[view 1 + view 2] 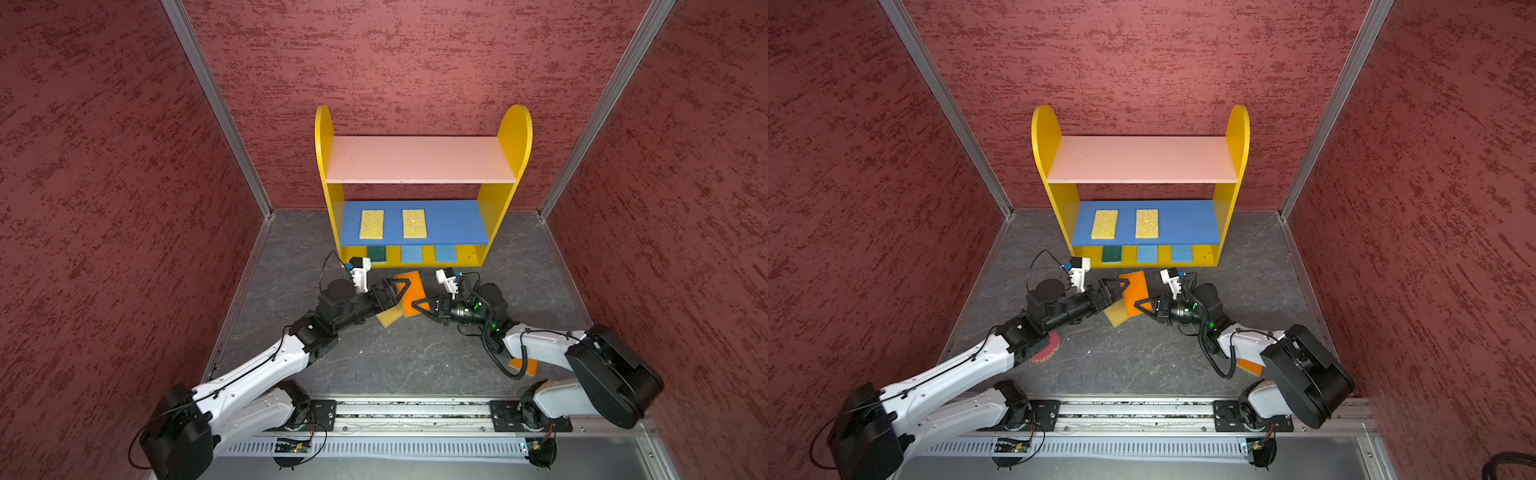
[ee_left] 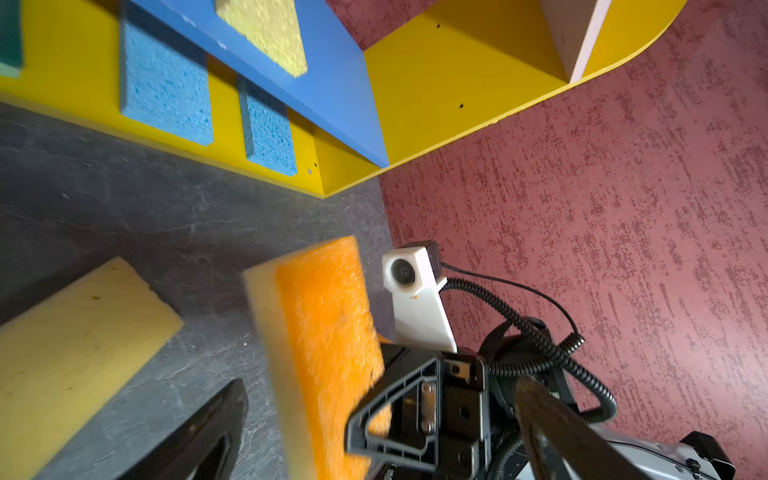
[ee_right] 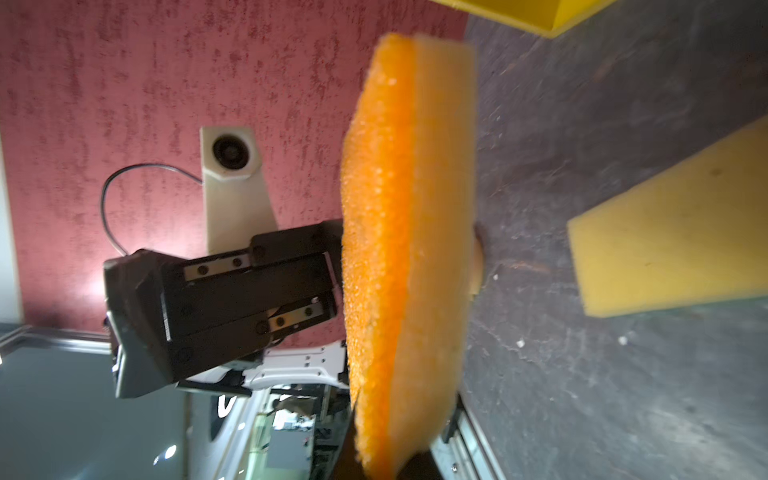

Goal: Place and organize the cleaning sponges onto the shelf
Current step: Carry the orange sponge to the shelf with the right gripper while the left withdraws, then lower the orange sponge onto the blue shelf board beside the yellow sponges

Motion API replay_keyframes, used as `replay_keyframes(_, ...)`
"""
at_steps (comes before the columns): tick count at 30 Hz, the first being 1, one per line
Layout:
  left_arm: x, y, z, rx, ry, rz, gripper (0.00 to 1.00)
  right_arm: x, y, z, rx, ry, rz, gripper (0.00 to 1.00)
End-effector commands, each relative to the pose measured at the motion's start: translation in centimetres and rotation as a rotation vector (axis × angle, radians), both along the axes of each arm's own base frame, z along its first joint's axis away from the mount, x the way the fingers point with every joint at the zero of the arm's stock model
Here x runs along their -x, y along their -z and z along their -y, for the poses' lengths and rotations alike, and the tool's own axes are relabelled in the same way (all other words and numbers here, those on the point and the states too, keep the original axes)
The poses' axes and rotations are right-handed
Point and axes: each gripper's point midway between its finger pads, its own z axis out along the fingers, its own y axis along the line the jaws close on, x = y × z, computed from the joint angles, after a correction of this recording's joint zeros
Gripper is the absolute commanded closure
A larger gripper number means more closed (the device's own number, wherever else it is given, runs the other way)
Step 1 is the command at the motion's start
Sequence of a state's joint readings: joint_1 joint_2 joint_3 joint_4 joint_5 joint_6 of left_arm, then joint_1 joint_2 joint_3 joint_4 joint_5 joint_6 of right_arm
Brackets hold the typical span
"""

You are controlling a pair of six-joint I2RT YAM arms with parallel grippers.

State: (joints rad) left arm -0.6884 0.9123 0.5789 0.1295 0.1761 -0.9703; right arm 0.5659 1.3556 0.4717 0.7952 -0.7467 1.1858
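Handover: right gripper (image 1: 418, 304) clamps orange sponge (image 1: 412, 291); left gripper (image 1: 401, 293) stands with jaws apart. Next move should carry it to shelf (image 1: 493, 216), twelve o'clock.

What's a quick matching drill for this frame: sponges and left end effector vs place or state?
Column A
1. pale yellow sponges
2. blue sponges
3. orange sponge between the arms
4. left end effector

Column B
a. open
b. on the yellow base
c. clamped in the right end effector
d. on the blue middle board

Pairs: 1-d, 2-b, 3-c, 4-a
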Motion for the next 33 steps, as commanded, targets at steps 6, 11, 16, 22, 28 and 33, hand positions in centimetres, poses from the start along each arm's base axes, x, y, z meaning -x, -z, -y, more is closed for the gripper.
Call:
replay_keyframes(6, 2.1, 2.7, -9.3, -0.119, -0.231, -0.053, 0.0, -6.2, 2.0, 6.3, 0.475, 0.254, 0.043, 1.0)
replay_keyframes(11, 3.5, 4.6, -11.8, -0.105, -0.294, -0.095, 0.0, -9.3, 2.0, 9.6, 0.607, 0.318, 0.05, 1.0)
replay_keyframes(16, 3.9, 5.9, -12.4, -0.105, -0.306, -0.137, 0.0, -12.1, 1.6, 12.1, 0.734, 0.364, 0.082, 1.0)
replay_keyframes(22, 3.3, 6.0, -12.4, -0.129, -0.309, -0.151, 0.0, -14.9, 0.6, 13.7, 0.819, 0.392, 0.133, 1.0)
replay_keyframes(28, 2.1, 6.3, -11.9, -0.129, -0.307, -0.167, 0.0, -17.5, 0.6, 14.2, 0.892, 0.398, 0.167, 1.0)
replay_keyframes(33, 1.1, 6.5, -11.7, -0.145, -0.301, -0.192, 0.0, -19.4, 0.7, 13.8, 0.883, 0.399, 0.182, 1.0)
